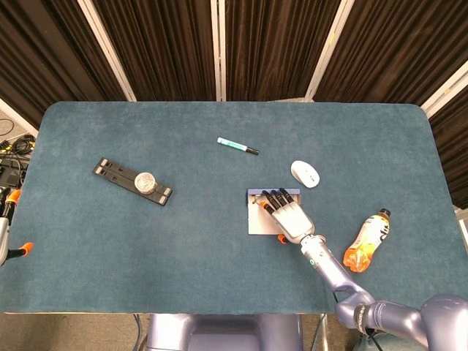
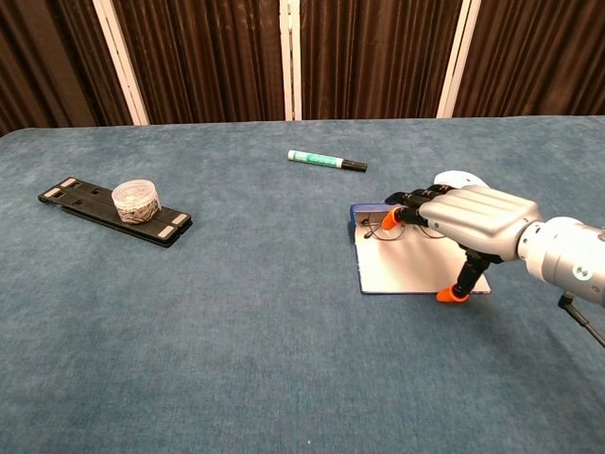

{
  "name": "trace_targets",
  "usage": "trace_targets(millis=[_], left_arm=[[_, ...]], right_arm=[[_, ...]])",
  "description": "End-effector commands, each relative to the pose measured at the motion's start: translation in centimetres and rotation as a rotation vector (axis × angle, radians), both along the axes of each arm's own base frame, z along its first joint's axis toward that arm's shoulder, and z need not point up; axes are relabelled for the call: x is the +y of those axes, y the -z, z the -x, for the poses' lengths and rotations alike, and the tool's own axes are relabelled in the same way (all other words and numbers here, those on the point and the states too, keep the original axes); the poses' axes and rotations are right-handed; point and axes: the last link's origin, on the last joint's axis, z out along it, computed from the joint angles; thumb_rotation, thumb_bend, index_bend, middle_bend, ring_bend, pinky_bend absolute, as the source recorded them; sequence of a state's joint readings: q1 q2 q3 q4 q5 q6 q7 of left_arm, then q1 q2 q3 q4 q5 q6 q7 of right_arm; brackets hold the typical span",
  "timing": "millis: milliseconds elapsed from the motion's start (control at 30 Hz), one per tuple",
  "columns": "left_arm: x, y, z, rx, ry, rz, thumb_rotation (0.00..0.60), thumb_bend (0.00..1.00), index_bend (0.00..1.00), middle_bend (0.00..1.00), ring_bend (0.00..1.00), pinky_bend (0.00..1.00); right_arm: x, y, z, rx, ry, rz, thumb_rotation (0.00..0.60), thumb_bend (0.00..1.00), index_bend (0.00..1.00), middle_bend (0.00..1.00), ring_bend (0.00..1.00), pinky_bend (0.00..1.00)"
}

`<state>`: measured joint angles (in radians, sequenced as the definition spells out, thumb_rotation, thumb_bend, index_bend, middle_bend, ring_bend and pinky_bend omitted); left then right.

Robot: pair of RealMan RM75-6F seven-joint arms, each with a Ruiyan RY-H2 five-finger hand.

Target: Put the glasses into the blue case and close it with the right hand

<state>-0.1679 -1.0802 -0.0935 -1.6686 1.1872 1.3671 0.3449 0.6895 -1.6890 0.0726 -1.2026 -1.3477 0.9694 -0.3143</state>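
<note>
We see the right hand (image 2: 463,219) hovering palm-down over the open blue case (image 2: 416,269), right of table (image 1: 183,241) centre. Fingers (image 2: 405,200) stretched fwd, close together, tips over the glasses (image 2: 392,230), which lie at the case's far edge; thumb points down at the near right corner. Can't tell if tips touch the glasses; nothing gripped. Mouse (image 1: 305,173) just beyond, marker (image 1: 238,146) farther, bottle (image 1: 368,240) to the right.
</note>
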Motion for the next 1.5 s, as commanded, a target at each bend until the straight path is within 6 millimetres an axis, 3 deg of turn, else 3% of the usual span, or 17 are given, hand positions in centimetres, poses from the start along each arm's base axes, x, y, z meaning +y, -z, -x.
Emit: trace_targets(millis=[33,333,633,767,1500], left_arm=[[0.03,0.03,0.02,0.001,-0.001,0.001,0.600,0.00,0.00,0.00,0.00,0.00],[0.08,0.09,0.09,0.003,-0.004,0.002,0.600,0.00,0.00,0.00,0.00,0.00],[0.14,0.19,0.12,0.005,-0.007,0.004,0.600,0.00,0.00,0.00,0.00,0.00],[0.13,0.21,0.09,0.005,-0.007,0.005,0.600,0.00,0.00,0.00,0.00,0.00],[0.20,0.25,0.13,0.005,-0.010,0.007,0.600,0.00,0.00,0.00,0.00,0.00]], right_arm=[[0.03,0.12,0.06,0.002,-0.002,-0.001,0.600,0.06,0.21,0.00,0.00,0.00],[-0.18,0.40,0.34,0.010,0.002,0.000,0.600,0.09,0.23,0.00,0.00,0.00],[-0.18,0.49,0.52,0.002,0.003,-0.003,0.600,0.34,0.32,0.00,0.00,0.00],[-0.12,0.47,0.56,-0.004,0.002,-0.006,0.600,0.39,0.34,0.00,0.00,0.00],[-0.37,0.27,0.45,-0.029,0.006,0.000,0.600,0.48,0.39,0.00,0.00,0.00]])
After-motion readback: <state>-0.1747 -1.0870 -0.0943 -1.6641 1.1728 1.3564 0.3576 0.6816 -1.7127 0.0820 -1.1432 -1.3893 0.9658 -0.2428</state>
